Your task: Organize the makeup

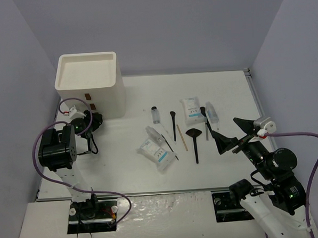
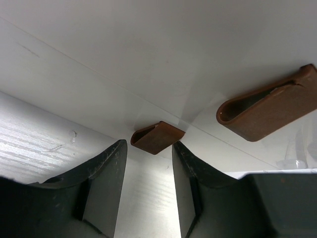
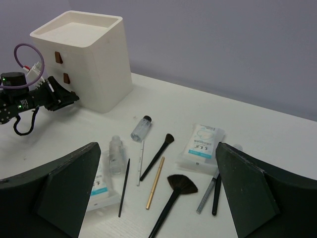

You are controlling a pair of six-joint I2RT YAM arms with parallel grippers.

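Enclosure: three plain lilac-grey walls, namely back wall (image 1: 159, 28), left wall (image 1: 13, 78) and right wall (image 1: 297, 58), closing in a white counter (image 1: 232, 94). Light even and diffuse; shadows soft. Far left of counter: white drawer box (image 1: 91, 93), shallow recessed top, small brown handles (image 2: 157, 137) on its front. Metal trim (image 1: 247, 71) at counter's far right corner.
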